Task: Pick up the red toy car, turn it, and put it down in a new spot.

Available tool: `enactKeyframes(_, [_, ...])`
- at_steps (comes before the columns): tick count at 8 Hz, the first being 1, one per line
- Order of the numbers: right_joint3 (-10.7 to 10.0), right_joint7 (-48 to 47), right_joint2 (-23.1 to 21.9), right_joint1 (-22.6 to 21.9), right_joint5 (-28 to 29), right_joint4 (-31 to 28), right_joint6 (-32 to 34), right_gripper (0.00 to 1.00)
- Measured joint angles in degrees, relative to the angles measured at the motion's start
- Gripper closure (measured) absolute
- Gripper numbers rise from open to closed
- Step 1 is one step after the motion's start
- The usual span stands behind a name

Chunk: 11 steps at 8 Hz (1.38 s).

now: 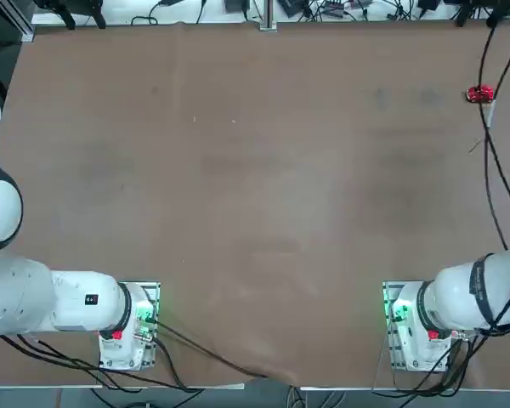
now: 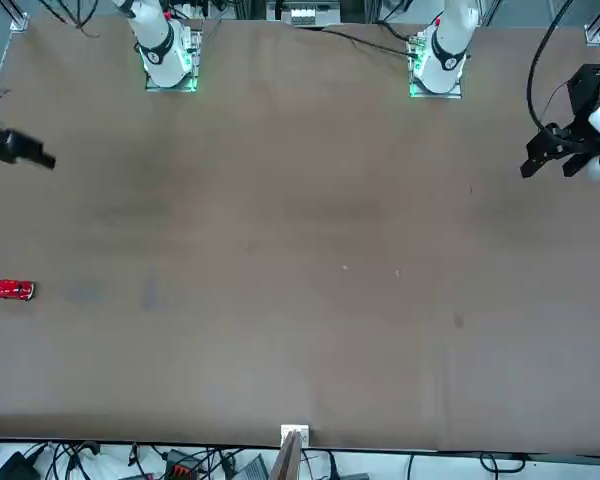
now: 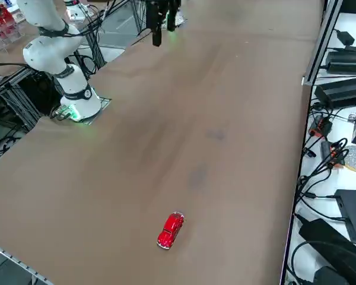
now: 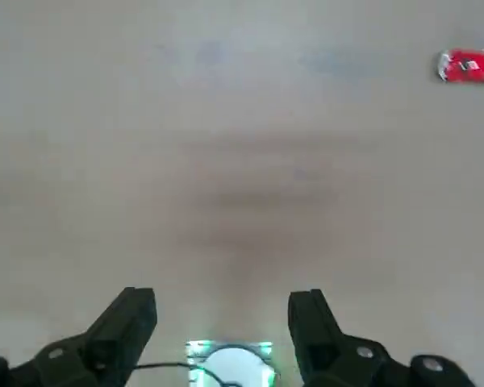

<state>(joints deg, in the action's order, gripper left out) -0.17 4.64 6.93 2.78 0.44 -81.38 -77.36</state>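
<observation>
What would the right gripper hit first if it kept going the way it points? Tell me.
Probably only the bare table. In the wrist view the right gripper is open and empty, with plain tabletop ahead of its fingers. The red toy car lies well off to one side of that line, though depth is hard to judge.

the brown worktop (image 1: 255, 195) lies bare across its whole middle, so the right pincer (image 4: 223, 322), hanging high above it with its fingers apart, has open room on every side. the only thing standing on that surface is the red toy car (image 1: 480, 93), alone near the far right edge. black cables (image 1: 493, 178) hang down just beside it there.
</observation>
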Motion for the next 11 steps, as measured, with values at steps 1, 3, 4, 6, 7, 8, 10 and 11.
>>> enactKeyframes(1, [0.18,1.90,-2.51,-0.45,-0.10,-4.04,-3.92,0.00])
enactKeyframes(3, [0.20,0.24,-7.77,-1.33,-0.77,-12.82,-12.14,0.00])
enactKeyframes(4, [0.24,-1.60,-9.67,-1.54,-0.98,-15.44,-12.73,0.00])
enactKeyframes(6, [0.22,-2.43,-11.41,-1.55,-1.33,-17.25,-12.50,0.00])
enactKeyframes(7, [0.29,-2.48,-11.51,-1.56,-1.48,-17.31,-12.11,0.00])
enactKeyframes(8, [0.50,-2.48,-11.50,-1.56,-1.64,-17.31,-11.87,0.00])
enactKeyframes(10, [0.66,-2.48,-11.57,-1.56,-1.75,-17.31,-11.72,0.00])
enactKeyframes(11, [0.66,-2.48,-11.64,-1.56,-1.76,-17.28,-10.83,0.00])
